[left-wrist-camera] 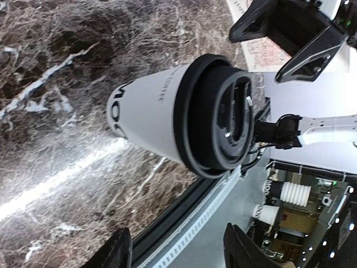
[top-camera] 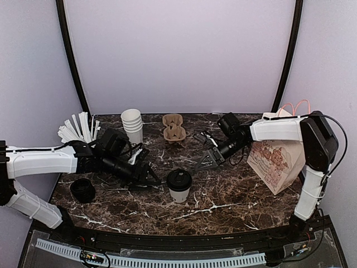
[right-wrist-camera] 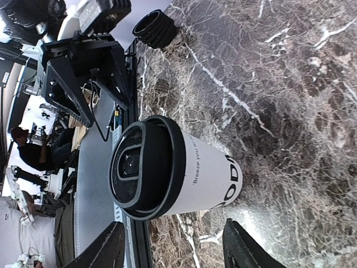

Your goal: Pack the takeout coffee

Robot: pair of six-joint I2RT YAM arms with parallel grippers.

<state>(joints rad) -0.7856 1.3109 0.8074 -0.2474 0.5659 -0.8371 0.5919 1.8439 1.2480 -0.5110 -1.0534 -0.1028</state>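
The takeout coffee (top-camera: pixel 179 186), a small white cup with black lettering and a black lid, stands upright on the marble table near the front middle. It also shows in the left wrist view (left-wrist-camera: pixel 184 114) and in the right wrist view (right-wrist-camera: pixel 167 170). My left gripper (top-camera: pixel 149 177) is open and empty, just left of the cup, not touching it. My right gripper (top-camera: pixel 206 162) is open and empty, above and to the right of the cup. In both wrist views the fingers stand wide apart with the cup ahead of them.
A printed paper bag (top-camera: pixel 277 156) with pink handles stands at the right. A cardboard cup carrier (top-camera: pixel 173 127) lies at the back middle. A stack of nested white cups (top-camera: pixel 133 125), wrapped straws (top-camera: pixel 78 128) and a stack of black lids (top-camera: pixel 83 190) sit at the left.
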